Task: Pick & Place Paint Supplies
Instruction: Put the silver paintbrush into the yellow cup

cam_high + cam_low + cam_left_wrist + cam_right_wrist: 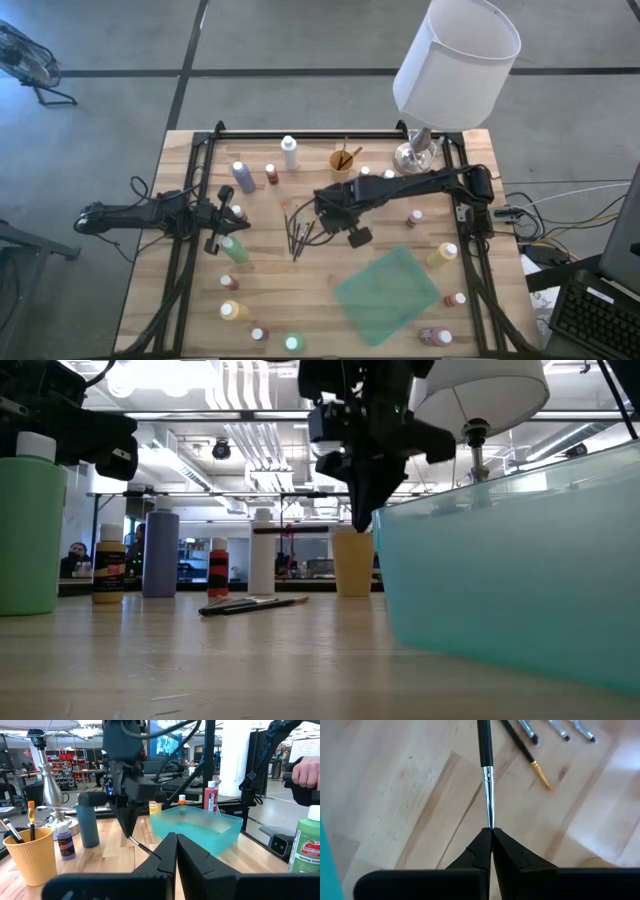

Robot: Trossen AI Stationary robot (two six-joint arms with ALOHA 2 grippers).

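Observation:
My right gripper [491, 831] hangs above the table's middle [322, 214], pointing steeply down, shut on a thin black-handled brush [485, 750]. Several more brushes [300, 236] lie flat on the wood just below it. A yellow cup [343, 160] holding brushes stands behind them. Small paint bottles stand scattered around, such as the tall white one [290, 152] and a green one [233, 248]. My left gripper [176, 840] waits shut at the table's left [232, 214], pointing level. My right gripper pinches the brush by the end of its silver ferrule [490, 817], just between the fingertips. The fingers come from above, slanting down, crosswise to the brush. The handle sticks out to the left of them [141, 845], about level; its end is well clear of the table.
A teal tray [385, 293] lies at the near right. The white-shaded lamp [455, 60] stands on its silver base [415, 155] at the far right. Black frame rails [190, 210] run along the table's sides. Bare wood shows between the brushes and the tray.

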